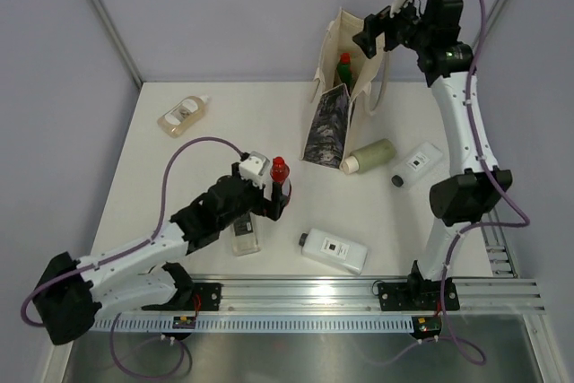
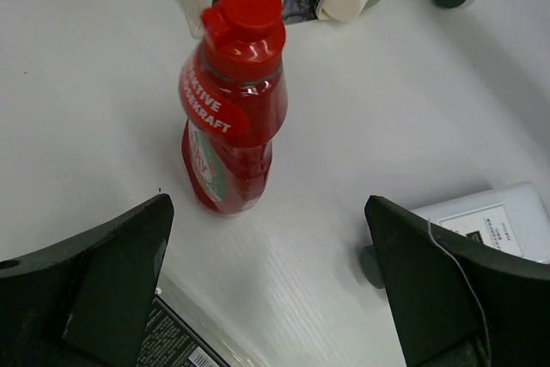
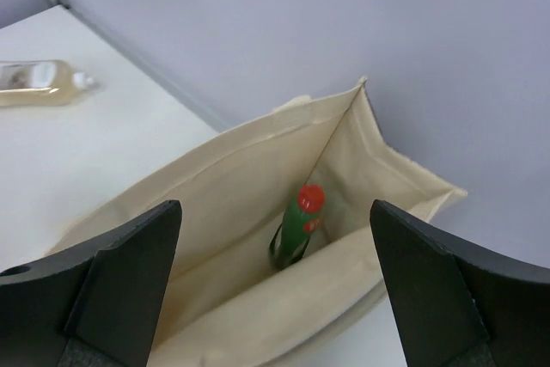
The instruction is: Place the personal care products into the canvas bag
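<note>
Currently, left fingers [image 2: 94, 281]: two black fingers spread wide apart, gripping nothing, low over the worktop.
White worktop [image 1: 152, 177]: carries the bag and all the loose bottles.
Red translucent bottle with red cap [image 2: 232, 126]: upright on the worktop just ahead of the left fingers, facing the gap between them and touching neither.
Clear rectangular bottle [image 1: 245, 238]: lying flat just beside the red bottle on its near side, partly under the left arm; a dark label shows at the bottom edge of the left wrist view.
Right fingers [image 3: 112, 281]: spread wide apart and empty, hanging above the open mouth of the bag.
Tall cream canvas bag [image 1: 352, 47]: upright at the far side of the worktop, mouth open, its dark grey printed panel [image 1: 325, 127] facing the arms.
Dark green bottle with red cap [image 3: 296, 229]: inside the bag, cap upward, against the far corner.
Pale green cylinder bottle [image 1: 369, 156]: on its side, pale cap end just beside the foot of the bag.
Flat white bottle with dark cap [image 1: 417, 163]: lying flat on the worktop, near the cylinder on its right.
Second flat white bottle [image 1: 334, 250]: lying flat near the front edge, between the two arm bases.
Peach translucent bottle [image 1: 184, 116]: lying on its side at the far left of the worktop, well apart from the bag.
</note>
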Robot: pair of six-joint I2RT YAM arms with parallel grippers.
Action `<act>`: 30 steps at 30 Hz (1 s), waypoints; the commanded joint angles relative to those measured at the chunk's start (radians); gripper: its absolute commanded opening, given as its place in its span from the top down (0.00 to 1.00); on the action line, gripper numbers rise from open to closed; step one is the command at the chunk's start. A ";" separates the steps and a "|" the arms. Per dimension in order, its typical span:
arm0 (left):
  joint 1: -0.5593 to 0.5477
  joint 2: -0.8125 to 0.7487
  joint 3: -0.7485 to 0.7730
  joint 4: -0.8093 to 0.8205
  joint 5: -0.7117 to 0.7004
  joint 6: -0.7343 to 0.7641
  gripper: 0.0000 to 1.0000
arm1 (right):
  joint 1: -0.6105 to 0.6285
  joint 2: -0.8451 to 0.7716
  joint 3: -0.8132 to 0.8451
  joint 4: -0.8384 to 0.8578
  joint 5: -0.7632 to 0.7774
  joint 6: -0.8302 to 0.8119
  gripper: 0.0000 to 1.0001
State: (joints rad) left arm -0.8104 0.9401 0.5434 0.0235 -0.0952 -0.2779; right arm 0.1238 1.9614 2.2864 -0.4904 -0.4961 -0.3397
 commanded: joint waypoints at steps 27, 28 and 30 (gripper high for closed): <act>0.189 0.198 0.181 0.401 0.264 0.063 1.00 | 0.074 -0.612 -0.961 -0.499 -0.632 -0.458 0.05; 0.227 0.162 0.181 0.397 0.328 0.071 1.00 | 0.104 -0.608 -0.985 -0.435 -0.593 -0.402 0.05; 0.250 0.129 0.197 0.371 0.481 0.109 1.00 | 0.187 -0.607 -1.033 -0.232 -0.470 -0.223 0.02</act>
State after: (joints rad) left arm -0.5812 1.1687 0.6930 0.2127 0.0105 -0.1986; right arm 0.2184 1.3384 1.3079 -0.9081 -1.0893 -0.7097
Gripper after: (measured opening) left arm 0.449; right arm 0.964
